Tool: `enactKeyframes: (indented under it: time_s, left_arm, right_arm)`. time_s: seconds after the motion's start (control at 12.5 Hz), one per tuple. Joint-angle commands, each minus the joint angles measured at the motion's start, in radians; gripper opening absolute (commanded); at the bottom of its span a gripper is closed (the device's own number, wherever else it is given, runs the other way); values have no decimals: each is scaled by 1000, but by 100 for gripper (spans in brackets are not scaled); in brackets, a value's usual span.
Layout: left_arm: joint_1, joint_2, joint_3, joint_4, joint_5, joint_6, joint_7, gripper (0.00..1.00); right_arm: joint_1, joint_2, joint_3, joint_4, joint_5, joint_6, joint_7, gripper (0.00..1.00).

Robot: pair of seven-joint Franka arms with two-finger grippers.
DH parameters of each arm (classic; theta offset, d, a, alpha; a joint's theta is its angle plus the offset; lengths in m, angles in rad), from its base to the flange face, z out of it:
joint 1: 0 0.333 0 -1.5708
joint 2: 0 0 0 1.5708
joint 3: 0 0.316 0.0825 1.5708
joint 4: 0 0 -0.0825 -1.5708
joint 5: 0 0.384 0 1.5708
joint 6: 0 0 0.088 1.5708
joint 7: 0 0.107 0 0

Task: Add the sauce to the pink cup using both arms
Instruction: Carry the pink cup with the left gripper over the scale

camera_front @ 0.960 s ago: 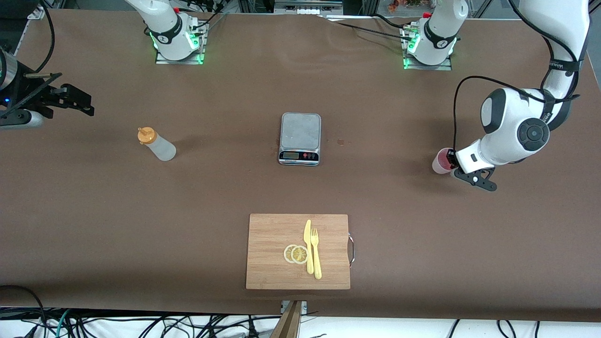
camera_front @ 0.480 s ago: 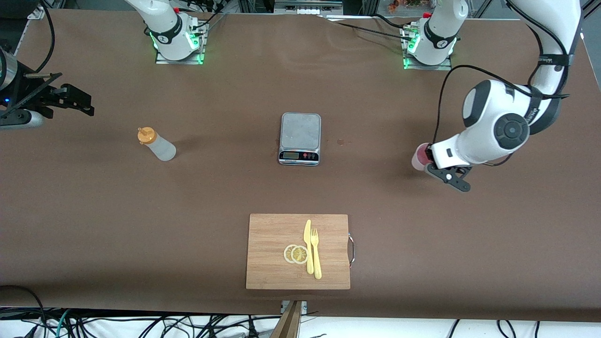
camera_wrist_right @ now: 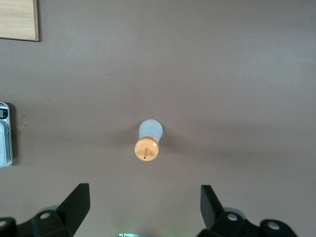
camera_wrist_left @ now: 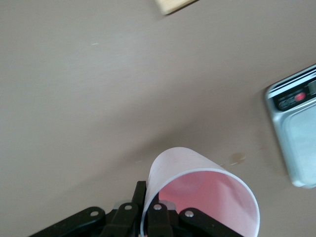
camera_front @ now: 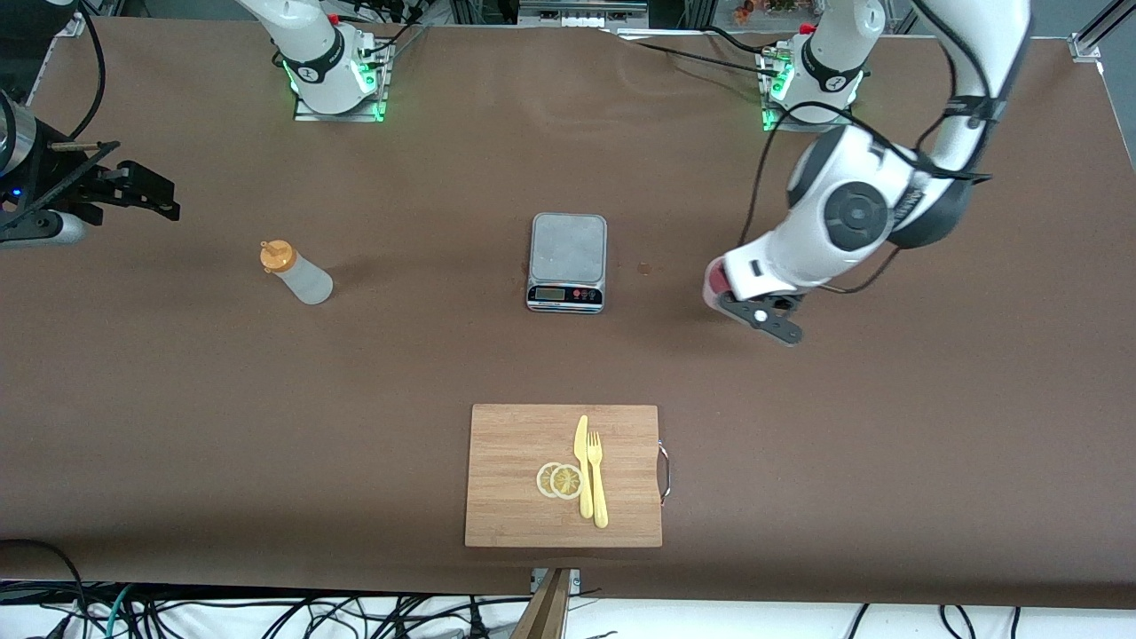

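Left hand: closed on the rim wall of the pink cup, one finger inside and one outside; cup carried in the air, over bare counter between the scale and the left arm's end. Cup looks empty inside and hangs tilted from the grip.

Right hand: fingers spread wide, holding nothing, waiting over the right arm's end of the counter. Sauce bottle stands upright directly under this hand's camera, orange cap up, untouched and well apart from the left hand and cup.

Scale: bare platform, nearest task-neutral item to the left hand, between it and the sauce bottle.

Cutting board: near the front camera's edge, bearing lemon slices, a knife and a fork; well apart from both hands.

Risks, as judged:
- Grip takes only a thin rim wall; the cup could pivot or slip out during travel.
- A tilted cup set down on one edge may tip over on release.
- Set down too near the scale, the cup may clip its edge.
- Sauce bottle is slim and upright; an off-centre close could knock it over.
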Motion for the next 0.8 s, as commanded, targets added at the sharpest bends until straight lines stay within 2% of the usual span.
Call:
enactKeyframes:
  time_s: [0.0, 0.4, 0.72]
  left_arm:
    - [-85, 106, 5, 129, 4, -27, -134, 0]
    - [-220, 265, 5, 300, 10, -16, -298, 0]
    - [-326, 298, 6, 311, 16, -12, -421, 0]
  right_arm:
    - [-1, -1, 2, 2, -4, 4, 12, 99]
    - [-1, -1, 2, 2, -4, 6, 12, 99]
    - [-1, -1, 2, 2, -4, 4, 12, 99]
